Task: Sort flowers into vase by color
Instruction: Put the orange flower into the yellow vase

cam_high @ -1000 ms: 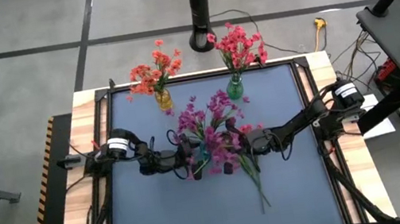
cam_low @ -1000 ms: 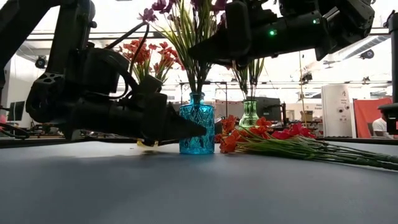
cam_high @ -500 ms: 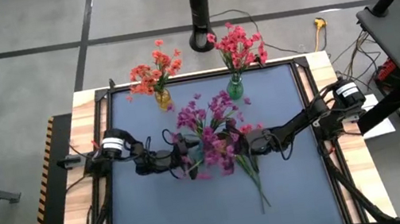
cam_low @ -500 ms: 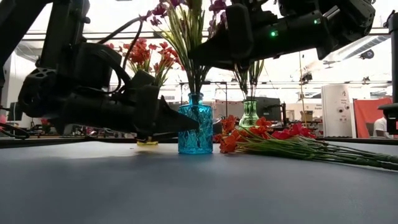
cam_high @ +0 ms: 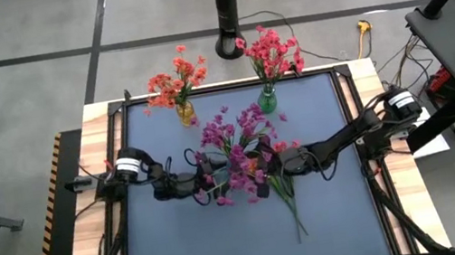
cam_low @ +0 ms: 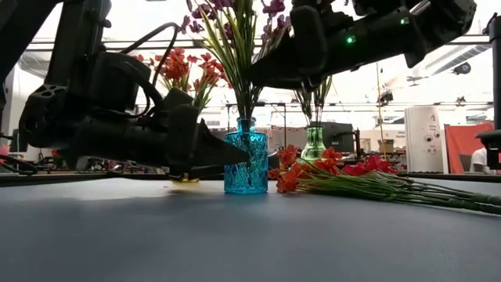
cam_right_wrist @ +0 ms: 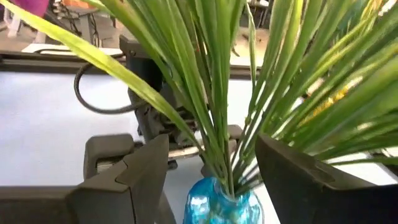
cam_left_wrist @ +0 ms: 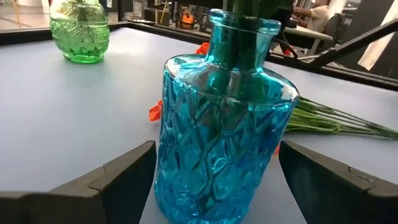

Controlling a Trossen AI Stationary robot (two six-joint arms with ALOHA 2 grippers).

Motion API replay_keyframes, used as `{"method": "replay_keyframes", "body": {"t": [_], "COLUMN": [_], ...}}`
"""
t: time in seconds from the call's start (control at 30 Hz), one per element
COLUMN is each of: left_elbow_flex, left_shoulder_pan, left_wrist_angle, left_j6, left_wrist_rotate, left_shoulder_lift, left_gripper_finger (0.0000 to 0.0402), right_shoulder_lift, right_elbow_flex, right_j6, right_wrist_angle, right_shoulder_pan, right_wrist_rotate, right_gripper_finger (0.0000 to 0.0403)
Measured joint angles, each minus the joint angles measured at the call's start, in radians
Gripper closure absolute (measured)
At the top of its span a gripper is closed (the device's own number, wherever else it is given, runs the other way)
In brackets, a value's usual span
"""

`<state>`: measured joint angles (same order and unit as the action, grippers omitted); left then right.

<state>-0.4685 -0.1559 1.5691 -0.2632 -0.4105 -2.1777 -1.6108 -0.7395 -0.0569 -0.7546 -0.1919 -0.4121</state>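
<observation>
The left tool (cam_left_wrist: 211, 180) still brackets the blue vase (cam_low: 246, 160) mid-tabletop (cam_high: 183, 253), fingers spread and not gripping. Above it, the right tool (cam_right_wrist: 211, 165) has just spread off the purple flowers (cam_high: 236, 149), now standing in the vase. That sprig looks sorted; orange and red flowers (cam_low: 329, 168) lie beside it.

1. High view: even, diffuse overhead light; table (cam_high: 332, 211) without harsh shadows.
2. Low view: bright backlit room renders arms as dark silhouettes.
3. Wrist views: blue vase (cam_left_wrist: 217, 130) sharp, its glass facets glinting; background soft.
</observation>
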Motion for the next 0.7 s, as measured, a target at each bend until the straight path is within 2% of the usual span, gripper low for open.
{"method": "replay_keyframes", "body": {"t": [0.37, 0.7], "left_elbow_flex": [0.027, 0.104], "left_shoulder_pan": [-0.01, -0.022], "left_wrist_angle": [-0.017, -0.025], "left_j6": [-0.078, -0.134], "left_wrist_rotate": [-0.026, -0.026], "left_shoulder_lift": [0.009, 0.107], "left_gripper_finger": [0.008, 0.0085], "right_shoulder_lift": [0.088, 0.134], "right_elbow_flex": [0.0, 0.001], "right_j6": [0.094, 0.228], "right_wrist_angle": [0.223, 0.415], "right_shoulder_pan": [0.0, -0.009], "right_wrist_rotate": [0.0, 0.0], "right_gripper_finger": [0.0163, 0.016]}}
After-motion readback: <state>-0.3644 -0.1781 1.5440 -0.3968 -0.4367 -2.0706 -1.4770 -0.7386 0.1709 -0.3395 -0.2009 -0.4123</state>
